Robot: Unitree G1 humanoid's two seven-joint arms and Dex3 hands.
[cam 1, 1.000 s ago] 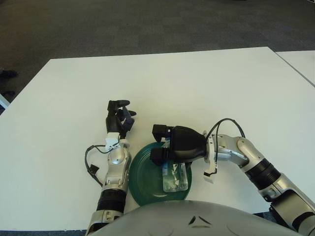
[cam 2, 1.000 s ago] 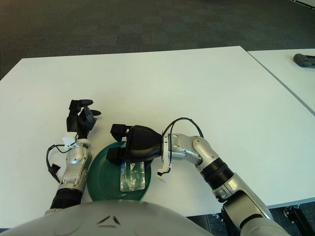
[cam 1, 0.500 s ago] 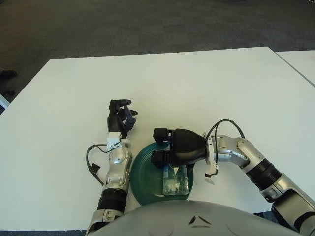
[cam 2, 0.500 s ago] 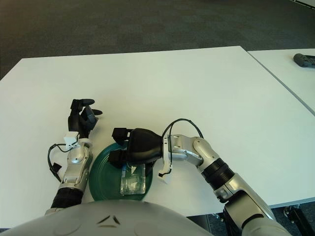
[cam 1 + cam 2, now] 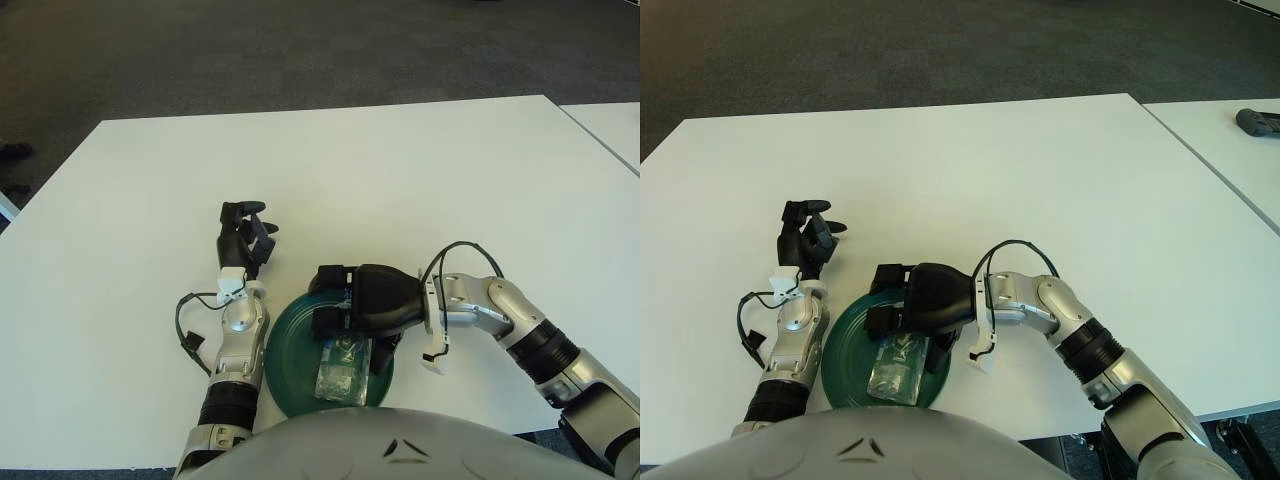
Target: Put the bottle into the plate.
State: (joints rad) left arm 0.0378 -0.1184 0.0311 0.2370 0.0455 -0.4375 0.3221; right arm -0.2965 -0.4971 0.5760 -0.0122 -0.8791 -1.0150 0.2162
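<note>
Bright, even overhead light; soft shadows; sharp focus throughout.

My work surface is a white table (image 5: 1040, 170), and beyond its far edge lies dark carpet (image 5: 940, 50). To my right stands a second white table (image 5: 1230, 140) (a dark object (image 5: 1258, 121) lies on it).

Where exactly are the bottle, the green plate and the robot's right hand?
bottle (image 5: 341, 371), left eye view, clear crumpled body.
green plate (image 5: 291, 362), left eye view, bare left part.
right hand (image 5: 890, 300), right eye view, between its fingertips.
</note>
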